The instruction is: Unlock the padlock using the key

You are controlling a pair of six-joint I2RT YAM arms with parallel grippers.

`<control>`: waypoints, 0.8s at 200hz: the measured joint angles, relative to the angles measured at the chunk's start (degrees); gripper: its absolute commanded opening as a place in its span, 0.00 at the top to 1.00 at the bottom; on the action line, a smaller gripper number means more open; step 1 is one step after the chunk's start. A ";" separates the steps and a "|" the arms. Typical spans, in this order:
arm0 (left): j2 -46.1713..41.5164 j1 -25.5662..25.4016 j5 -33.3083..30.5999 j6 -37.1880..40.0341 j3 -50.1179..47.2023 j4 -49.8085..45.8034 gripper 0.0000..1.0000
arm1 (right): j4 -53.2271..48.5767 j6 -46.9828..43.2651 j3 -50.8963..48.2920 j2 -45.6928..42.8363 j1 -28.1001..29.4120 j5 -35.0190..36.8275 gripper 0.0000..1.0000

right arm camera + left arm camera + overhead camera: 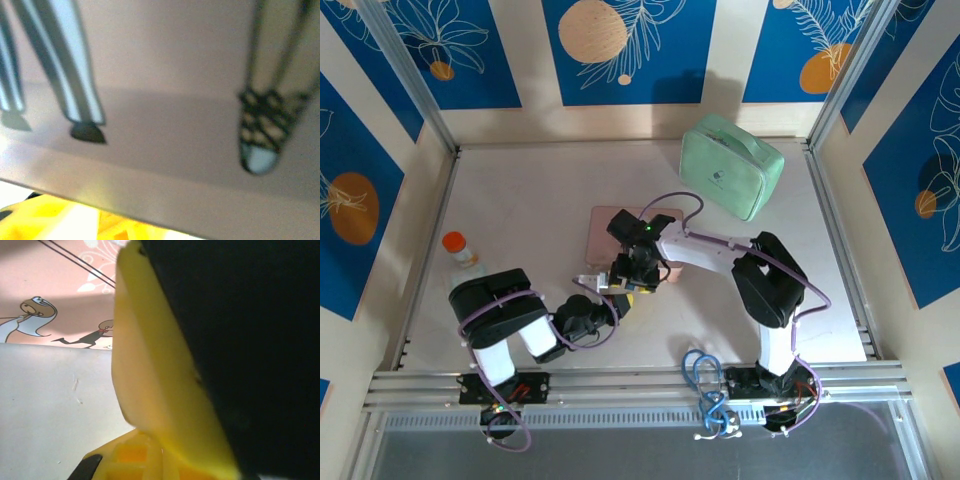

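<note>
The pink picture tin lies mid-table, and its printed side is close ahead in the left wrist view. A tiny silvery piece, my left gripper's camera, sits just off the tin's near left corner. My right gripper reaches down over the tin's near edge, its camera close above the blurred pink lid. My left gripper comes in from the near left, almost touching the right one. A yellow finger and a black body block the left wrist view. The key is hidden. Both grippers' jaws are partly visible.
A mint-green zip case sits at the back right. An orange-capped bottle stands at the left by the left arm. Blue cable loops hang at the near rail. Bare table lies to the tin's left.
</note>
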 measured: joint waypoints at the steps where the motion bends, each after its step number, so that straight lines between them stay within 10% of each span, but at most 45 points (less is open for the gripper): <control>1: -0.02 0.00 -0.02 -0.04 -0.02 0.00 1.00 | 0.02 0.09 -0.04 -0.04 0.00 0.00 0.30; 160: -0.42 0.44 0.31 -11.13 0.11 -1.09 1.00 | 48.68 6.36 -42.49 -24.52 6.82 16.87 0.30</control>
